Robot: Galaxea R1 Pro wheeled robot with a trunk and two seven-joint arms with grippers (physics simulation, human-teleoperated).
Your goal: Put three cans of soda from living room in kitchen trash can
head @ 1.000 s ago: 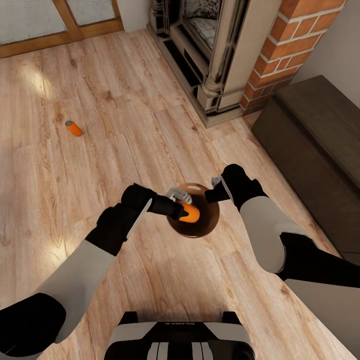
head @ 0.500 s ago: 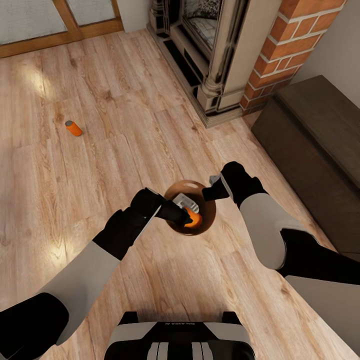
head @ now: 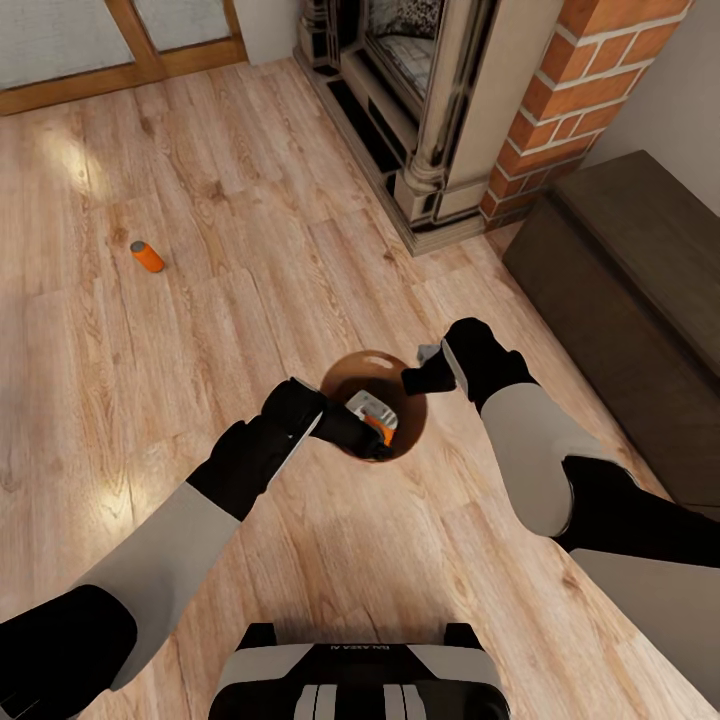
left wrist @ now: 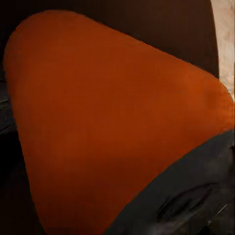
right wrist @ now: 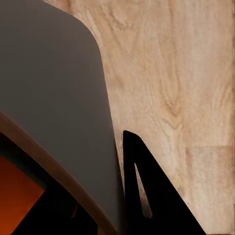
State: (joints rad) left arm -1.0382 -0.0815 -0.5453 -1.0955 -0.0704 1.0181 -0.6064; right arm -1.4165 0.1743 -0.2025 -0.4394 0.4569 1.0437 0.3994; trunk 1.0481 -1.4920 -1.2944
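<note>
Soda cans first, from left to right: one orange can on the floor [head: 147, 257] stands upright on the light wood plank floor [head: 250, 230], at about ten o'clock from the bin and well apart from it. Next comes the left gripper [head: 373, 428], reaching in over the near rim of the tash can [head: 352, 374]; its fingers hold a held can [head: 380, 430] whose orange side sits inside the bin's dark mouth. In the left wrist view that held can [left wrist: 112, 127] is pressed up close, with a dark finger [left wrist: 196, 196] against its edge and the bin's dark brown inside behind it. The right gripper [head: 428, 362] sits at the bin's rim at about two o'clock; I cannot tell whether its fingers are closed or spread. In the right wrist view one dark finger [right wrist: 147, 196] shows beside the bin's wall [right wrist: 49, 98], over plank floor. A brick fireplace [head: 470, 110] stands at about one o'clock, and a dark cabinet [head: 640, 290] at three o'clock.
</note>
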